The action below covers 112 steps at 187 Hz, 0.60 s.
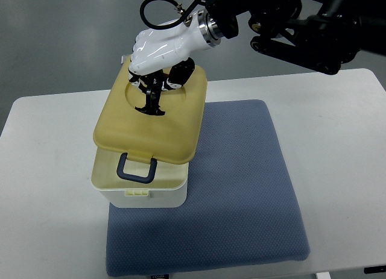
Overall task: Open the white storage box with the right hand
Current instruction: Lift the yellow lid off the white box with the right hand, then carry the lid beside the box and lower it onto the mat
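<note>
Top view: you see one working arm, entering from the right edge and reaching across to the centre-left of the scene. The right hand (158,53) sits on the far end of the lid (151,119), with its dark fingers (152,98) curled down onto the lid's top surface, inside a shallow round recess there. The fingers appear closed against the lid; you cannot confirm from this angle whether they hook an edge or only press on it.

The box (140,181) stands on the left portion of a blue mat (241,188), which lies on a white table (338,128). Note that the lid is yellowish and the body below it is pale. The box's long axis runs from the near edge away toward the far side, leaning slightly right. The lid is already displaced: its near edge rides above the body, and it looks tilted and shifted toward the far side, exposing the near rim. A dark blue handle (137,169) lies at the near end, between lid and body.

The hand is at the far end, opposite the handle. Judge the lift as partly done. The left arm does not appear.
</note>
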Available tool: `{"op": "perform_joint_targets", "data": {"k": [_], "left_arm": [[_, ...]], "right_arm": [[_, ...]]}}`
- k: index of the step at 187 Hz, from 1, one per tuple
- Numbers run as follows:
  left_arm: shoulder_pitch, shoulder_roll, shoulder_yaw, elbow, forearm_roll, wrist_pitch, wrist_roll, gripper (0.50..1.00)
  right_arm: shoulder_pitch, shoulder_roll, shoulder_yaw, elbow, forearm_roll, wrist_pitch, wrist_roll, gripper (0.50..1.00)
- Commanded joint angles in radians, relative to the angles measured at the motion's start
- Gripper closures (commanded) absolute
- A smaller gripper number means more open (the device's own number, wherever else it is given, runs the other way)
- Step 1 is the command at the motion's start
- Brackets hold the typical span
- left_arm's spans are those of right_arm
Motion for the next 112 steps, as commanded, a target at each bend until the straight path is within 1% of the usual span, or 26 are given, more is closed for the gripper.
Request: {"op": "perform_joint_targets", "data": {"k": [1, 49, 85, 112], "left_arm": [[0.001, 0.000, 0.000, 0.000, -0.001, 0.000, 0.000, 0.500], [0.001, 0.000, 0.000, 0.000, 0.000, 0.000, 0.000, 0.500], [-0.001, 0.000, 0.000, 0.000, 0.000, 0.000, 0.000, 0.500], [-0.001, 0.000, 0.000, 0.000, -0.001, 0.000, 0.000, 0.500]], "right_arm": [[0.000, -0.051, -0.005, -0.008, 0.000, 0.001, 0.000, 1.000], [-0.010, -0.144, -0.064, -0.025, -0.006, 0.011, 0.000, 1.000], [-0.023, -0.156, -0.099, -0.048, -0.007, 0.006, 0.000, 1.000], [-0.033, -0.163, -0.117, -0.085, -0.007, 0.000, 0.000, 1.000]]}}
